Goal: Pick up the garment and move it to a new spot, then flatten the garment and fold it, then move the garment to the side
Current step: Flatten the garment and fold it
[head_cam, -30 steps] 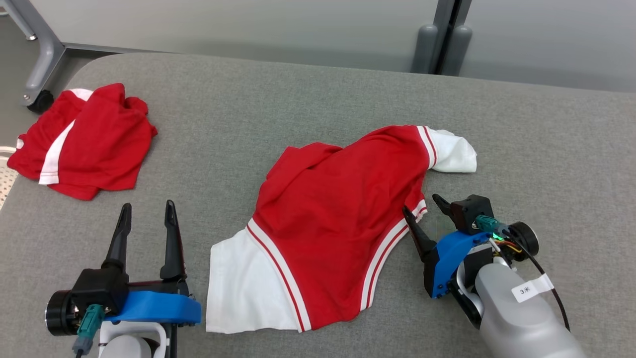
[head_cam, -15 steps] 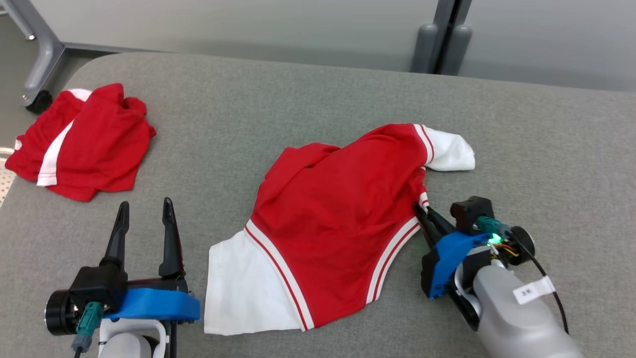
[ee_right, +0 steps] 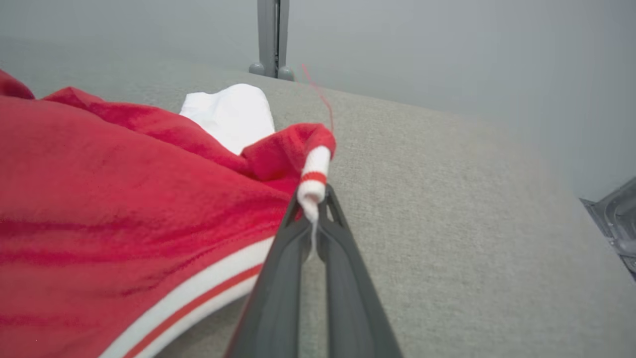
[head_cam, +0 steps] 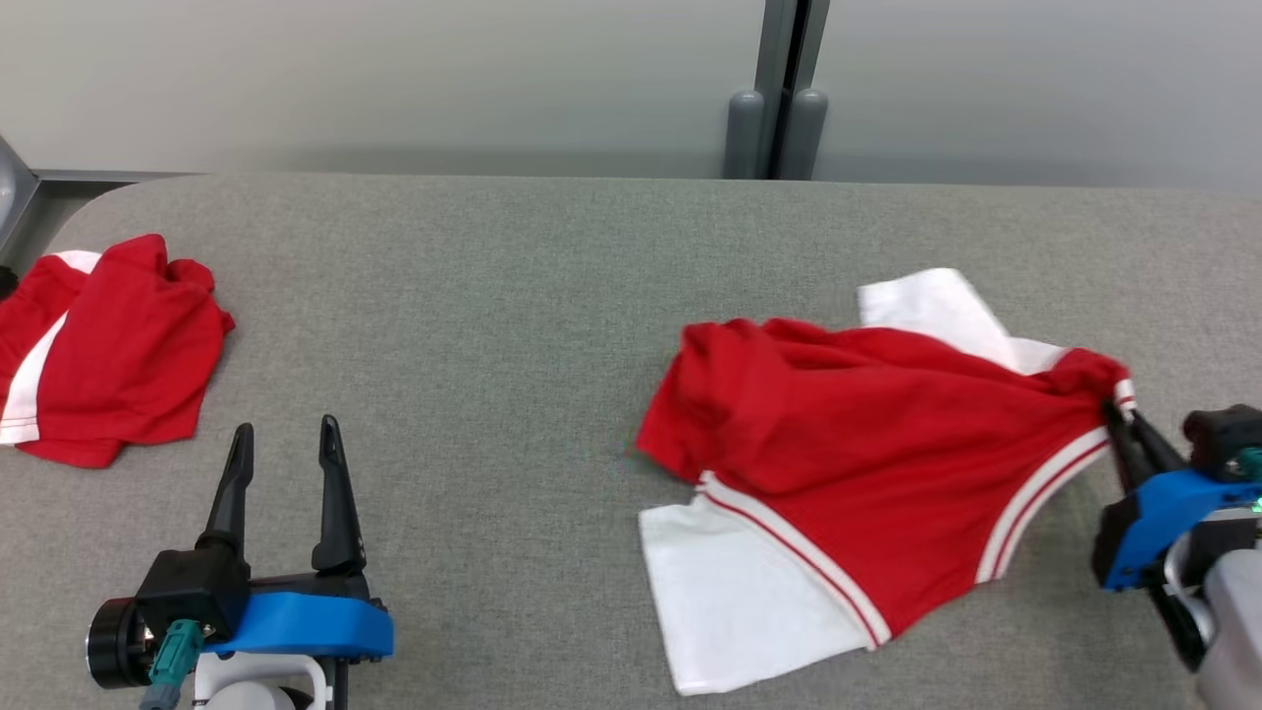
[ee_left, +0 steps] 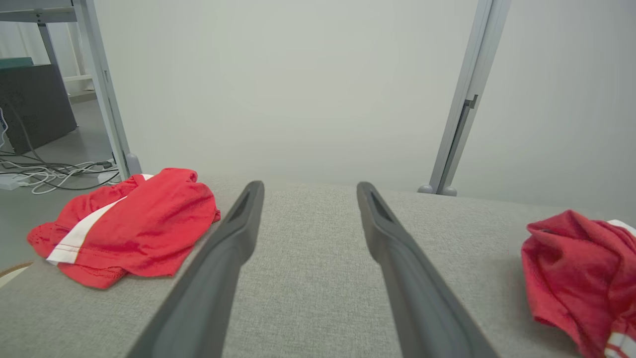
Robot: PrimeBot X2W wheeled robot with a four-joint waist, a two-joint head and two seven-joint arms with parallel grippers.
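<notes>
The garment [head_cam: 868, 444] is red, with white panels and white-and-red striped trim. It lies rumpled on the right half of the grey table [head_cam: 493, 296], its folds running toward its right corner. One white panel lies flat at its near left edge and another pokes out on the far side. The right end effector [head_cam: 1124, 426] is clamped on the striped trim at that right corner, with cloth bunched between its fingers. The left end effector [head_cam: 286, 434] has its fingers apart and holds nothing, at the table's near left. A second red-and-white garment [head_cam: 99, 355] lies crumpled at the far left, well apart.
</notes>
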